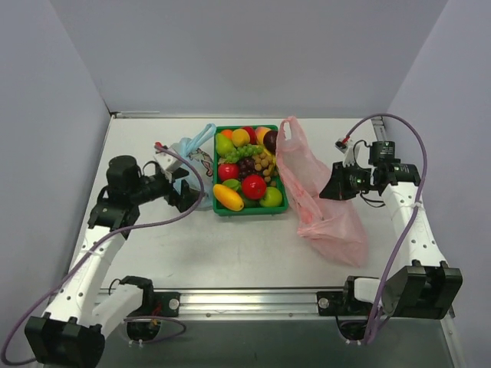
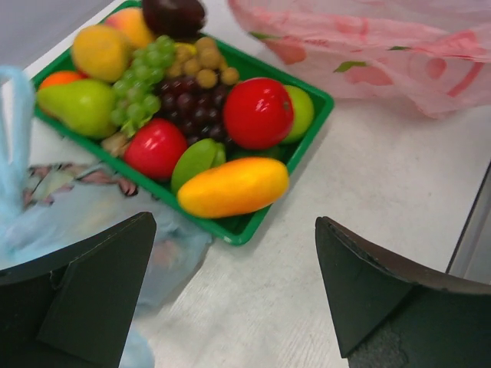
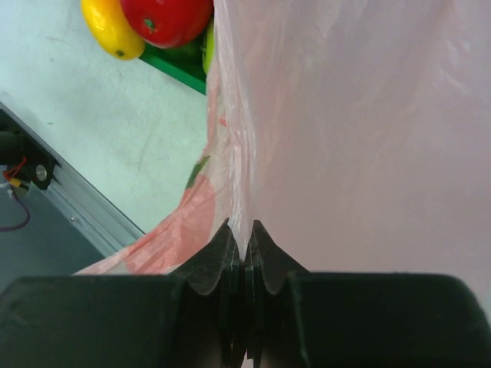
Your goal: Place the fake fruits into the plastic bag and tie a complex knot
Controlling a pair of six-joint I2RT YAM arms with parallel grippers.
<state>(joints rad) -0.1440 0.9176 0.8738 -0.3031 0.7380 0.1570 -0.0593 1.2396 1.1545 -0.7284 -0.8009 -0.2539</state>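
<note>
The fake fruits (image 1: 247,167) fill a green tray (image 1: 251,211) at the table's middle; in the left wrist view I see a yellow mango (image 2: 233,186), red apples (image 2: 258,112), a green pear (image 2: 77,106) and grapes (image 2: 192,107). The pink plastic bag (image 1: 316,199) lies right of the tray, one handle loop raised. My right gripper (image 1: 328,192) is shut on a fold of the pink bag (image 3: 307,123). My left gripper (image 1: 186,201) is open and empty, just left of the tray's near corner (image 2: 238,230). No knot shows.
A light-blue printed plastic bag (image 1: 188,157) lies left of the tray, under my left gripper; it also shows in the left wrist view (image 2: 69,199). A metal rail (image 1: 253,299) runs along the table's near edge. Grey walls enclose the table.
</note>
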